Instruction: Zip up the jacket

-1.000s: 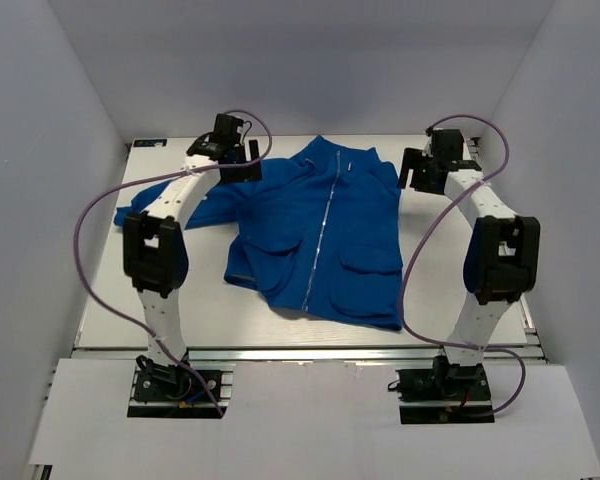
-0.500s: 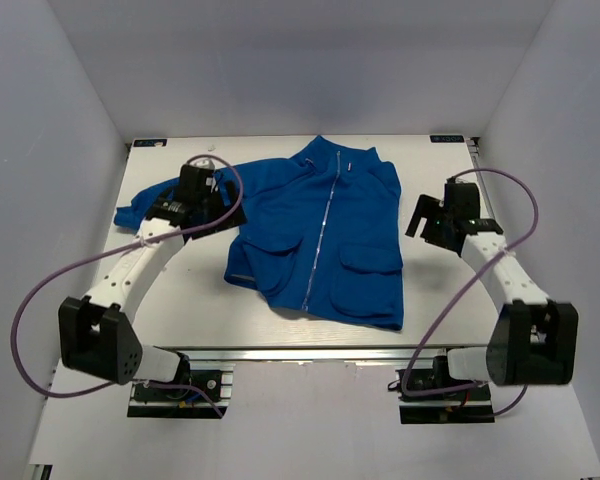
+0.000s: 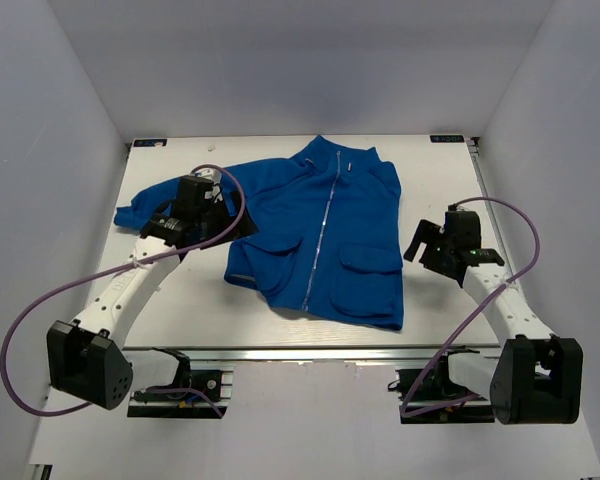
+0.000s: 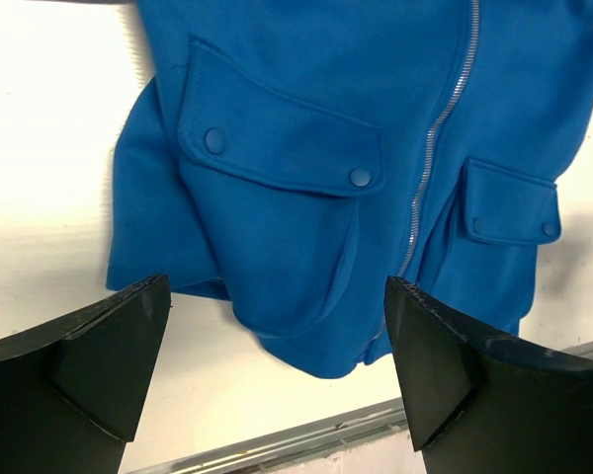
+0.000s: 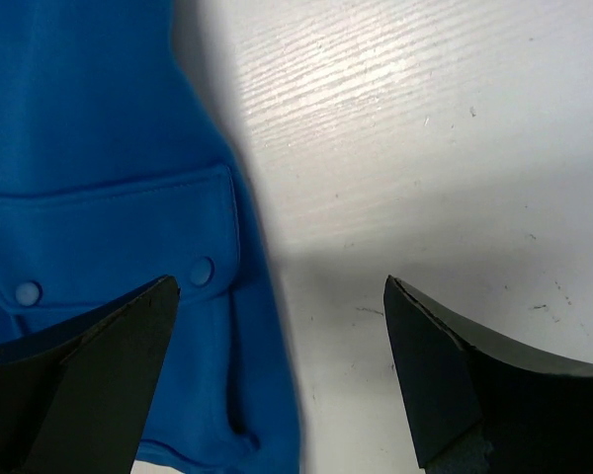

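**A:** So where's the jacket [image 3: 325,235] at? Looks basically done to me.

**B:** Pretty much, yeah. It's lying front up in the middle of the worktop [image 3: 450,180], collar toward the far wall, hem toward the arm bases. The silver zipper [image 3: 323,235] reads as one closed line from the hem up through the chest. The very top at the collar is too small for me to call. I'd say it's zipped or near enough, with maybe a last bit at the neck to go.

**A:** And the hands? Either one on the pull?

**B:** Nope. The left hand [image 4: 277,286] has its fingers spread wide with nothing between them. It hangs over the left pocket [image 4: 277,148] side, near the sleeve [image 3: 140,212] that runs off to the left. The right hand [image 5: 280,281] is spread wide and empty too. It's over the jacket's right edge by the other pocket [image 5: 109,232], half above bare worktop. Neither touches the fabric as far as I can see.

**A:** Anything in the way?

**B:** Not really. The purple cables [image 3: 533,250] loop off both arms but hang clear of the zipper. The hem below the left pocket is a bit bunched, which could matter if the bottom end needs checking. Otherwise it's just the white walls [image 3: 60,100] around it.
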`<state>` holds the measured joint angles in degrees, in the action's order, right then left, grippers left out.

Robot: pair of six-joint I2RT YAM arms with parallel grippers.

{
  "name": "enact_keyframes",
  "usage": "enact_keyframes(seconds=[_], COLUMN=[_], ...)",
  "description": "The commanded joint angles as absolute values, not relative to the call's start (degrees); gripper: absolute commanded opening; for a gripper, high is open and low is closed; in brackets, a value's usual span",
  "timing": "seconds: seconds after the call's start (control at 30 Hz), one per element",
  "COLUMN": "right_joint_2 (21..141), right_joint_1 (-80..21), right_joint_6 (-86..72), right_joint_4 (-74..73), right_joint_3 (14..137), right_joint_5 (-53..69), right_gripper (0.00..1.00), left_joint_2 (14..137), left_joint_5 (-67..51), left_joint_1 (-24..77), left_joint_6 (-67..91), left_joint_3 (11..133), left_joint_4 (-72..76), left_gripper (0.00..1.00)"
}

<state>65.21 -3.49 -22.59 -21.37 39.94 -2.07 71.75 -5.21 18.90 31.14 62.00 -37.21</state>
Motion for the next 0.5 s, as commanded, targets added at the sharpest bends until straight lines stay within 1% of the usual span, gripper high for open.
enact_keyframes(seconds=[0.0,0.13,0.3,0.47], right_joint_2=[63.02,59.60,57.31,55.11], right_joint_1=[-3.34,-3.34,-3.34,-3.34], right_joint_6=[-23.29,-22.94,-23.20,-24.08], right_joint_4=[-20.39,-18.29,-18.54,-17.32], right_joint_3=[39.38,39.20,39.20,38.23], right_joint_5=[-0.79,1.58,0.53,0.35], right_gripper=[0.89,0.89,0.89,0.90], left_joint_2=[68.91,68.55,69.70,68.91], left_joint_5=[-5.10,-5.36,-5.63,-3.08], left_joint_1=[18.98,18.98,18.98,18.98], left_joint_6=[31.47,31.46,31.64,31.55], left_joint_3=[61.00,60.73,60.82,60.73], left_joint_4=[-37.09,-36.48,-36.91,-37.97], left_gripper=[0.98,0.98,0.98,0.98])
